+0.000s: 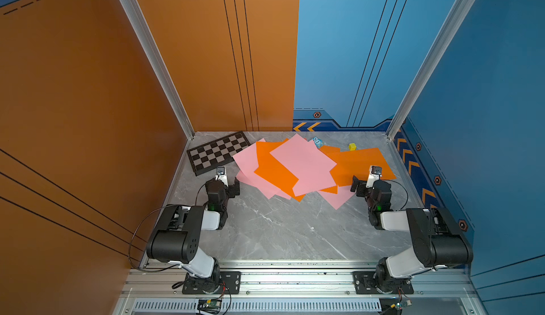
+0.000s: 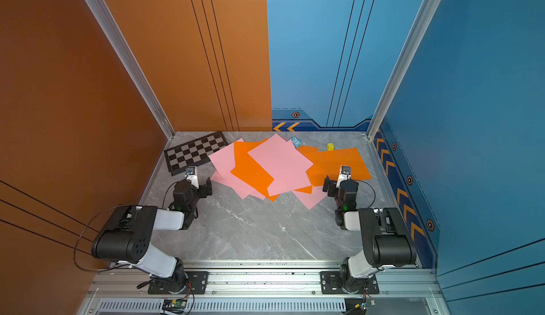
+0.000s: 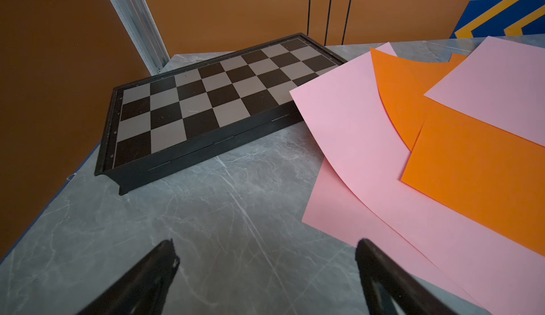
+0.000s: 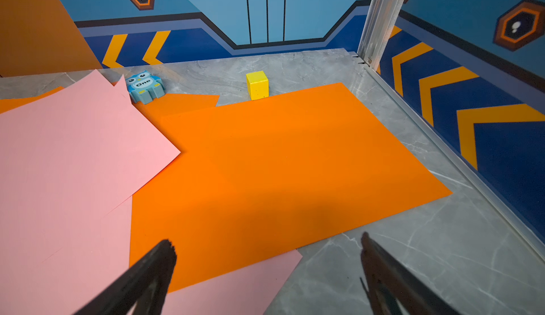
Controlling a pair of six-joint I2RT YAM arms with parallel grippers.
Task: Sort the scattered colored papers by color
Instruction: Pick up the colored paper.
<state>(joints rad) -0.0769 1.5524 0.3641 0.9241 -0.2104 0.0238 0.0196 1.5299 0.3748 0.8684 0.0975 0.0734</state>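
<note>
The colored papers lie overlapping at the back middle of the table. A light pink sheet (image 1: 303, 163) tops the pile, over an orange sheet (image 1: 272, 170) and more pink (image 1: 247, 160). Another orange sheet (image 1: 359, 163) (image 4: 280, 157) spreads to the right, with a pink corner (image 4: 236, 287) under it. My left gripper (image 1: 223, 184) (image 3: 266, 242) is open and holds nothing; it hovers over bare table at the pile's left edge, one fingertip (image 3: 365, 248) above the lowest pink sheet (image 3: 348, 210). My right gripper (image 1: 371, 182) (image 4: 267, 239) is open and holds nothing, above the near edge of the right orange sheet.
A black-and-grey checkered board (image 1: 218, 151) (image 3: 212, 101) lies at the back left, its end under a pink sheet. A small yellow cube (image 1: 352, 146) (image 4: 257, 84) and a blue owl toy (image 1: 318, 142) (image 4: 144, 86) stand behind the pile. Walls close three sides.
</note>
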